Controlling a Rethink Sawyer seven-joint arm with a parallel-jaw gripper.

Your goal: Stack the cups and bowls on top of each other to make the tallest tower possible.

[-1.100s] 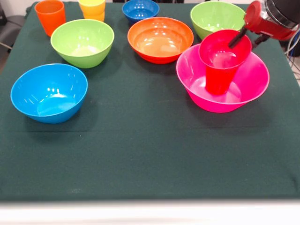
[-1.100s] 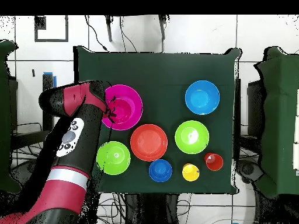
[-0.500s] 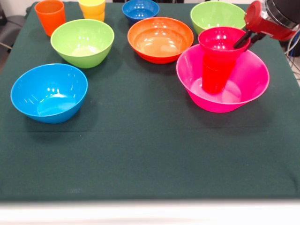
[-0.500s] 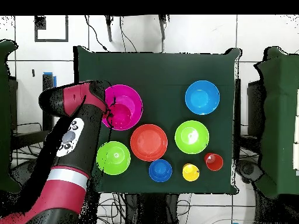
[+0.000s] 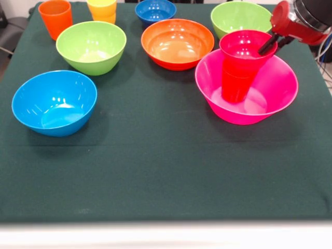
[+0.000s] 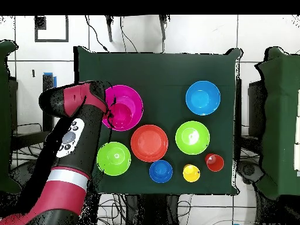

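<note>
— The tower (image 5: 239, 65), where is it?
— Right on the tabletop (image 5: 155, 171): red tumbler inside the big pink bowl (image 5: 277, 96), crimson bowl (image 5: 248, 45) on top.
— Fingers (image 5: 268, 44)?
— One dips inside that bowl; whether the gripper (image 5: 275, 42) grips, I cannot tell.

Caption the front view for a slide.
Gripper at the rim of a small crimson bowl atop a red tumbler in the big pink bowl.

- Bowls, seven: big pink bowl (image 5: 275, 98) under the gripper (image 5: 272, 42); small crimson bowl (image 5: 244, 47) at its tips; two lime green bowls (image 5: 91, 46) (image 5: 239, 18); orange bowl (image 5: 177, 43); light blue bowl (image 5: 54, 102); small dark blue bowl (image 5: 155, 11).
- Cups, three: red cup (image 5: 236, 83) below the gripper; orange cup (image 5: 55, 17) and yellow cup (image 5: 102, 10) well away.
- Gripper, one.
</note>
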